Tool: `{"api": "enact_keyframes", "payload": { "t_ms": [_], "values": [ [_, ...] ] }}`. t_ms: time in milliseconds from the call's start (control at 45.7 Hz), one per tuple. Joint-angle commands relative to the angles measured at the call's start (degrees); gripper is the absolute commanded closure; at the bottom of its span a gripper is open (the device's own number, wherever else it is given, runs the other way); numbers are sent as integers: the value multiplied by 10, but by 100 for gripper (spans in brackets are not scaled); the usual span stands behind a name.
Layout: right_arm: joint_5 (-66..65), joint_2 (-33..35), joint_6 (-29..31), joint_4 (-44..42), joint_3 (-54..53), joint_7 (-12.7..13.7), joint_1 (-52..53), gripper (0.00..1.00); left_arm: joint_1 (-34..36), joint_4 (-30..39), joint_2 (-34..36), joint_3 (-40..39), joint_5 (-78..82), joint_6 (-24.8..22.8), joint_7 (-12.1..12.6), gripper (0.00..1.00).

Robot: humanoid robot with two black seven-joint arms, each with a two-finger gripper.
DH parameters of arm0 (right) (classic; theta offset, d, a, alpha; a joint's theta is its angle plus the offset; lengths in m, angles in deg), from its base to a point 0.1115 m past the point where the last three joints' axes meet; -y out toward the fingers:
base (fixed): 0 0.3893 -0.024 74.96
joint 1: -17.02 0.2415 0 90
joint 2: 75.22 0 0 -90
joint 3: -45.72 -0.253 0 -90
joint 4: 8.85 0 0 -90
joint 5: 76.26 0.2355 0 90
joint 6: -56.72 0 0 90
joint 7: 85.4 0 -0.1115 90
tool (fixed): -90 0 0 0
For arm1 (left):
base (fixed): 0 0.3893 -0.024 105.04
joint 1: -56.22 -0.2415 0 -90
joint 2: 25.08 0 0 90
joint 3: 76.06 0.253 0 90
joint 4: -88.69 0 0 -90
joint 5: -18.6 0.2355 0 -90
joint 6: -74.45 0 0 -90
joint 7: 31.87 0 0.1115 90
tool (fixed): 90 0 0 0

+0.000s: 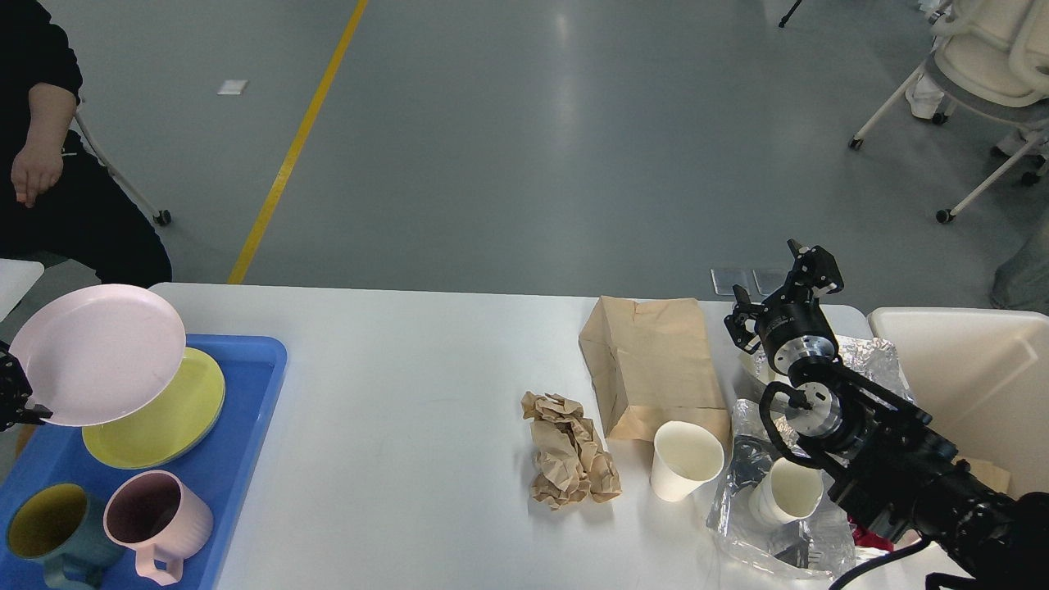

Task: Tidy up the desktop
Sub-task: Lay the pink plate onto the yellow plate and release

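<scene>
The white desktop (426, 393) spans the view. At its left edge my left gripper (18, 400), mostly cut off by the frame, is shut on the rim of a pink plate (98, 352). The plate hangs tilted over a yellow-green plate (172, 422) in the blue tray (242, 459). A pink mug (156, 520) and a teal mug (45, 533) stand in the tray's near part. My right gripper (769, 274) is open and empty above the table's far right, beside a brown paper bag (651, 365).
Crumpled brown paper (569, 451) and a paper cup (684, 459) lie mid-right. Another paper cup (787, 492) rests on crinkled foil (770, 541) under my right arm. A cream bin (975, 385) stands at the right. A seated person (49, 164) is at the far left.
</scene>
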Motion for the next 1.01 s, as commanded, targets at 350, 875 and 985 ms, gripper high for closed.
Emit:
{"api": "enact_keyframes", "payload": {
  "t_ms": [350, 875, 985],
  "values": [
    [0, 0, 0, 0, 0, 0, -1, 0, -65, -13, -64, 4, 0, 104, 1, 100],
    [0, 0, 0, 0, 0, 0, 0, 0, -71, -16, -105, -1, 0, 157, 0, 99],
    [0, 0, 0, 0, 0, 0, -1, 0, -71, -17, -107, -3, -1, 157, -1, 97]
  ]
}}
